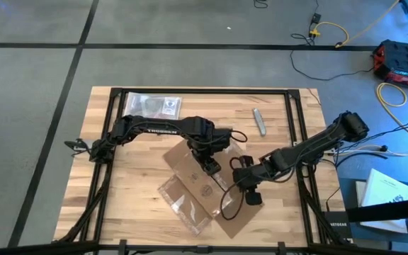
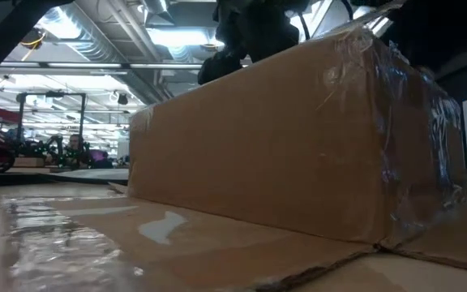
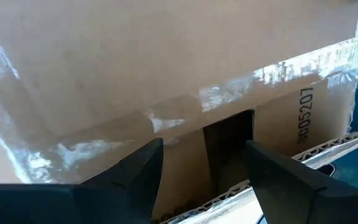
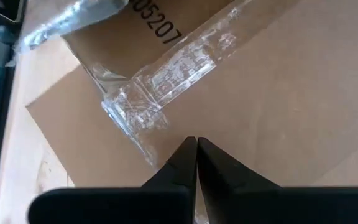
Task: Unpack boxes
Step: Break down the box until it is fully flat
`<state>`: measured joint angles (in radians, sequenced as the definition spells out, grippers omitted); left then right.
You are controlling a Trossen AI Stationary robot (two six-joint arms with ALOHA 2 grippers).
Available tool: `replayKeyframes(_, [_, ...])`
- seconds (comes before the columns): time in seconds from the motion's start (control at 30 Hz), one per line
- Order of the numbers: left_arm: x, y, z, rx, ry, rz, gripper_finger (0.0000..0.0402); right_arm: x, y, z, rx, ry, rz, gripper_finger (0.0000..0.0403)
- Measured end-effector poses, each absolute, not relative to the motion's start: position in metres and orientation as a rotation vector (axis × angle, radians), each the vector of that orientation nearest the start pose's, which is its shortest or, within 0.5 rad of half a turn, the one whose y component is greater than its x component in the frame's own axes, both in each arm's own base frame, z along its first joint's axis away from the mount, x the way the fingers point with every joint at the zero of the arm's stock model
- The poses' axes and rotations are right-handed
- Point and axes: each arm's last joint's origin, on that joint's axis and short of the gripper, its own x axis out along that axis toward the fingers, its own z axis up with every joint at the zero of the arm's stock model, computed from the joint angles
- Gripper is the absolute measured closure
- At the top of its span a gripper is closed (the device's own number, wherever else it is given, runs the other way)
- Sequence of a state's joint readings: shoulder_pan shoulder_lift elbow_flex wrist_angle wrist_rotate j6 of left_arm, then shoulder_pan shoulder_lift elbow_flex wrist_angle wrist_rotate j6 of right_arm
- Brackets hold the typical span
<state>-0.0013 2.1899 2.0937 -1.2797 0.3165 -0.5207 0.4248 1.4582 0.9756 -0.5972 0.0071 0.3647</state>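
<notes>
The left gripper [image 3: 202,163] has its jaws half open over the cardboard box [image 1: 202,178]. The right gripper [image 4: 196,163] is fully closed, empty, over a box flap.

Dark cabled arms, white lettering

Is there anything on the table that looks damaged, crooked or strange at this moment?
Yes. The cardboard box lies askew to the table edges, its flaps spread flat. Its clear tape is wrinkled and peeling loose at the end. The right gripper is shut just above that flap; the left gripper stands open at the box.
</notes>
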Motion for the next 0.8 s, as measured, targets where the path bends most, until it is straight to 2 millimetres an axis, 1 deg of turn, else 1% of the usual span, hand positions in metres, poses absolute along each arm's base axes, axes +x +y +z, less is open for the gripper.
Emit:
replayKeyframes(0.23, [0.441,-0.021,0.263,-0.746,1.44,0.023,0.019,0.261,0.118,0.211,0.103,1.136,0.158,0.0403])
replayKeyframes(0.4, [0.435,-0.032,0.272,-0.763,1.451,-0.002,0.019,0.262,0.117,0.21,0.102,1.137,0.148,0.0403])
replayKeyframes(0.63, [0.424,-0.049,0.288,-0.788,1.466,-0.021,0.019,0.264,0.109,0.21,0.139,1.148,0.113,0.0403])
replayKeyframes(0.8, [0.413,-0.071,0.296,-0.759,1.509,-0.041,0.019,0.266,0.104,0.209,0.154,1.151,0.094,0.0403])
